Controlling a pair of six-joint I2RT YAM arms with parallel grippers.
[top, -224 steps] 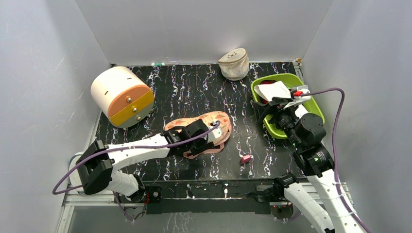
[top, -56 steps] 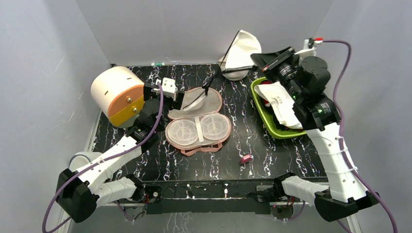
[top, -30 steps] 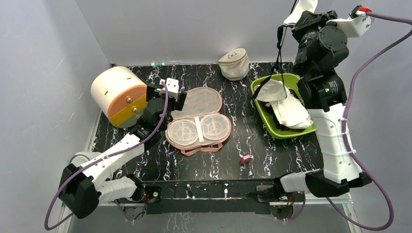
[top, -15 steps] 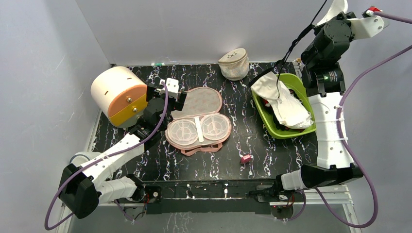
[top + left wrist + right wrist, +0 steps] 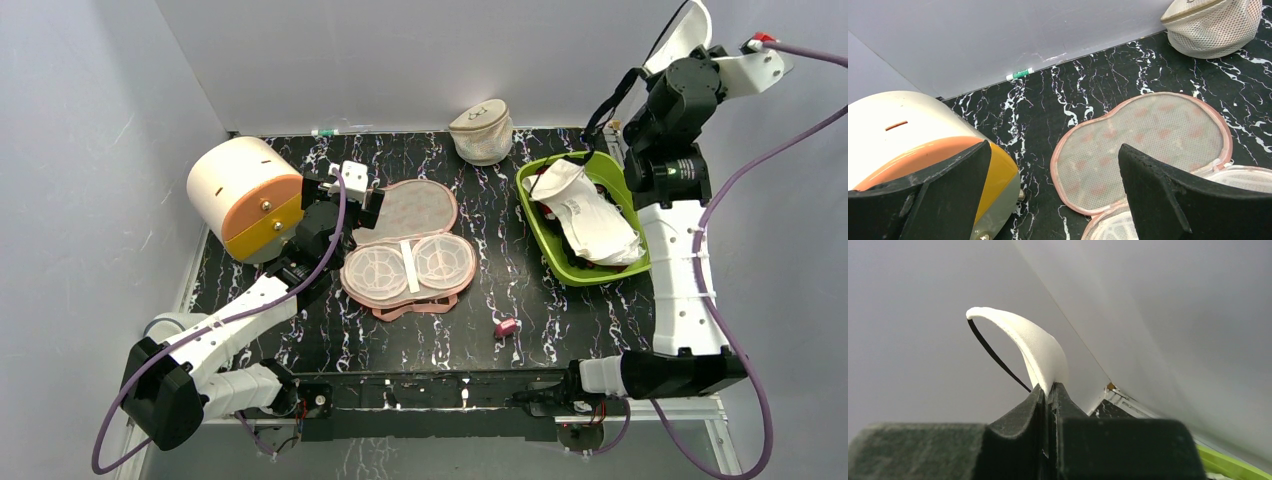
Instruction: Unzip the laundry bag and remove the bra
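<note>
The laundry bag [image 5: 408, 243] lies unzipped and spread flat mid-table, its peach lid [image 5: 1143, 142] folded back and two white mesh cups [image 5: 410, 267] facing up. My left gripper [image 5: 350, 196] hovers open at the lid's left edge with nothing between its fingers [image 5: 1188, 200]. High at the right, my right gripper [image 5: 688, 48] is shut on the bra [image 5: 694, 24]. One white cup [image 5: 1035, 345] sticks up from the jaws. Its black strap [image 5: 608, 100] trails down toward the green bin [image 5: 585, 272].
White garments [image 5: 590, 215] are heaped in the green bin at the right. A white-and-orange cylinder [image 5: 248, 196] stands at the left, close to my left gripper. A beige mesh pouch [image 5: 482, 131] sits by the back wall. A small pink item [image 5: 506, 326] lies near the front.
My right arm has swung further right and higher with the bra, and the garment's hanging part is now over the green bin. The left arm has risen and moved left.
</note>
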